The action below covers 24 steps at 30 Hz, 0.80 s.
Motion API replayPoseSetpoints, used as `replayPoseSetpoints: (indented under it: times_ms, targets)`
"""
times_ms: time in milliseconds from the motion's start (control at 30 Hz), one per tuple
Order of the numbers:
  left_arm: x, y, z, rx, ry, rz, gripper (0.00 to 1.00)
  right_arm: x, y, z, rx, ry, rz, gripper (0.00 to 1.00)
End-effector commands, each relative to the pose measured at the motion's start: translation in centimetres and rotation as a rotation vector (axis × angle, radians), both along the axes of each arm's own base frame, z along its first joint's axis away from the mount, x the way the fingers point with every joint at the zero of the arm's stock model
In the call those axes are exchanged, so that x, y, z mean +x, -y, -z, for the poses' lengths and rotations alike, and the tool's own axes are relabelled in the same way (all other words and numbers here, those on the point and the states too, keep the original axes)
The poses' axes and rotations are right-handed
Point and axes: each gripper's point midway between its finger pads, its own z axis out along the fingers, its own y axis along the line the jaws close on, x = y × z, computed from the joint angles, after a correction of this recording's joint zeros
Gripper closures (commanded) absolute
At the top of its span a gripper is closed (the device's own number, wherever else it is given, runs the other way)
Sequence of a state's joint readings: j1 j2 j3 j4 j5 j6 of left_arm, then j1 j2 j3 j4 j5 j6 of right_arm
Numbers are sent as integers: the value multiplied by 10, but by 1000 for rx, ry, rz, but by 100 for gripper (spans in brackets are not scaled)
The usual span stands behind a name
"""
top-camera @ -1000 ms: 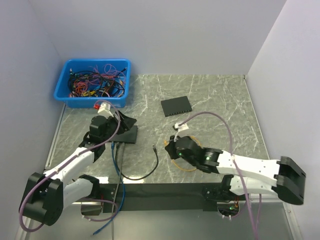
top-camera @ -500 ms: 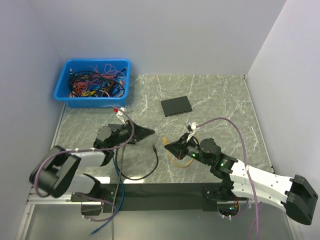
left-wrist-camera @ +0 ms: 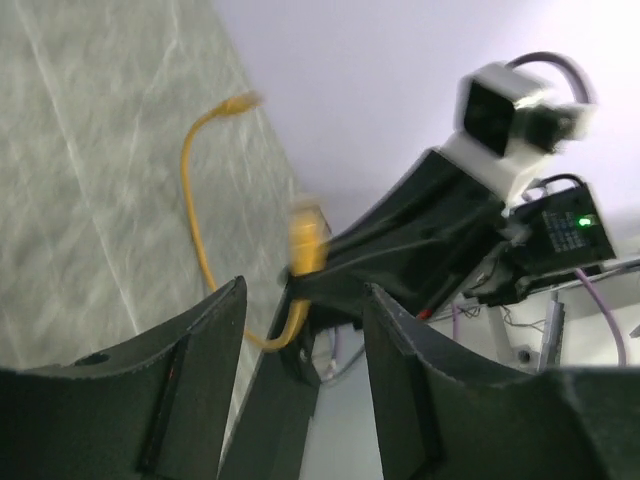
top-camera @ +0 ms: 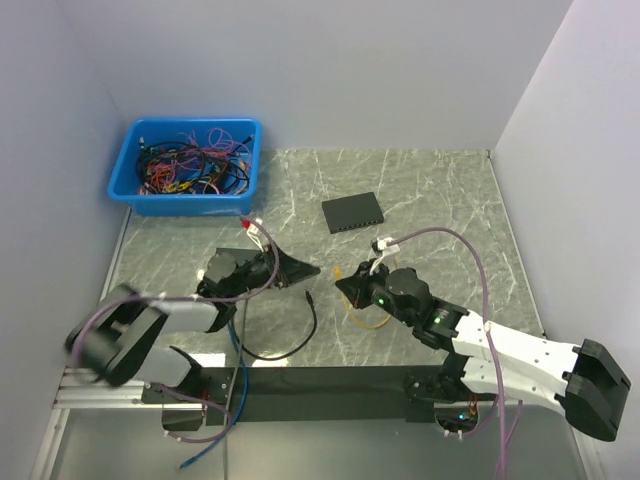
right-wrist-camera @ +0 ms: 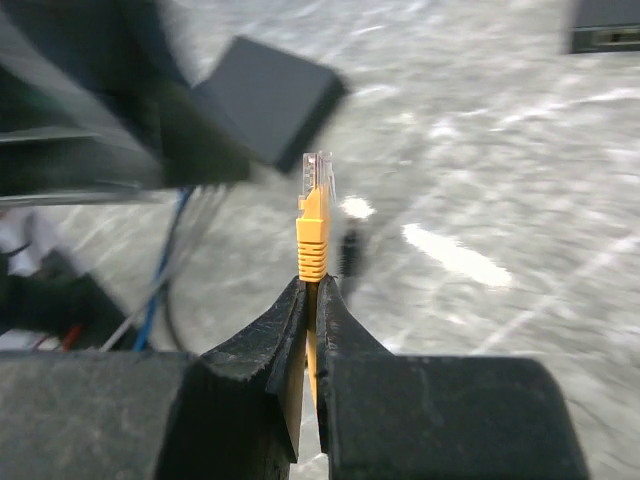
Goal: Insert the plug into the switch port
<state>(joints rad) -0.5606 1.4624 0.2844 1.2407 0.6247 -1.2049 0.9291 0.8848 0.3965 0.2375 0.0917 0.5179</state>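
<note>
Two close views fill in what the overhead one cannot resolve. From the right wrist, the right gripper (right-wrist-camera: 310,300) has its fingers pressed together on a thin yellow Ethernet cable (right-wrist-camera: 312,345). The cable's clear-tipped yellow plug (right-wrist-camera: 315,205) stands upright just above the fingertips, in the air over the surface. The flat black rectangular switch (right-wrist-camera: 605,25) shows only as a sliver at 1 o'clock, well apart from the plug.

From the left wrist, the left gripper (top-camera: 305,270) has its dark fingers (left-wrist-camera: 190,390) spread, with nothing between them. Through the gap the plug shows again, and the cable loops away to a loose second connector (left-wrist-camera: 240,100) lying flat.

Only the overhead view gives the layout. The two grippers point at each other near the middle of the grey marbled surface (top-camera: 440,190), the left one at 9 o'clock of the right, close but apart. The switch lies at 12 o'clock of the right gripper, with bare marble between them and more at its 3 o'clock. A blue plastic bin (top-camera: 180,203) of tangled wires fills the 10 o'clock corner. A loose black cable (top-camera: 300,335) and blue cables (top-camera: 235,330) lie near 6 o'clock. White walls close the 9, 12 and 3 o'clock edges.
</note>
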Motion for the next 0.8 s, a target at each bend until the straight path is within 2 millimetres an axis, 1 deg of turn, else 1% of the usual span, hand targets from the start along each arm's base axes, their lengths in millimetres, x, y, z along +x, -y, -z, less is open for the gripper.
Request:
replayPoseSetpoints:
  times_ms: [0,33,67,100,133,233,300,333,367,400,433,500,767]
  targets:
    - [26,-1,-71,5,330,-200,45,24,15,-12,-75,26,157,100]
    - [28,10,-80,43,342,-218,46,27,21,-10,-105,23,192,100]
    - [33,11,-53,168,267,-239,47,28,18,-13,-111,26,191,100]
    - [35,12,-55,199,295,-252,48,28,17,-13,-120,27,194,100]
    - [36,16,-60,202,298,-251,48,27,16,-13,-129,27,196,100]
    - [39,24,-54,242,270,-262,48,26,10,-19,-127,42,188,100]
    - [42,28,-42,293,247,-272,49,24,6,-21,-132,49,180,100]
    - [43,31,-44,299,251,-282,49,23,5,-21,-136,49,180,100]
    - [43,32,-42,313,251,-284,49,23,5,-22,-139,53,181,100]
    - [44,33,-35,341,235,-285,49,23,5,-23,-142,56,185,100]
    - [44,37,-39,342,240,-286,48,22,4,-23,-146,58,183,100]
    - [47,38,-37,366,239,-296,48,22,4,-24,-147,61,184,100]
    - [43,50,-38,362,250,-271,50,21,-1,-25,-141,64,172,100]
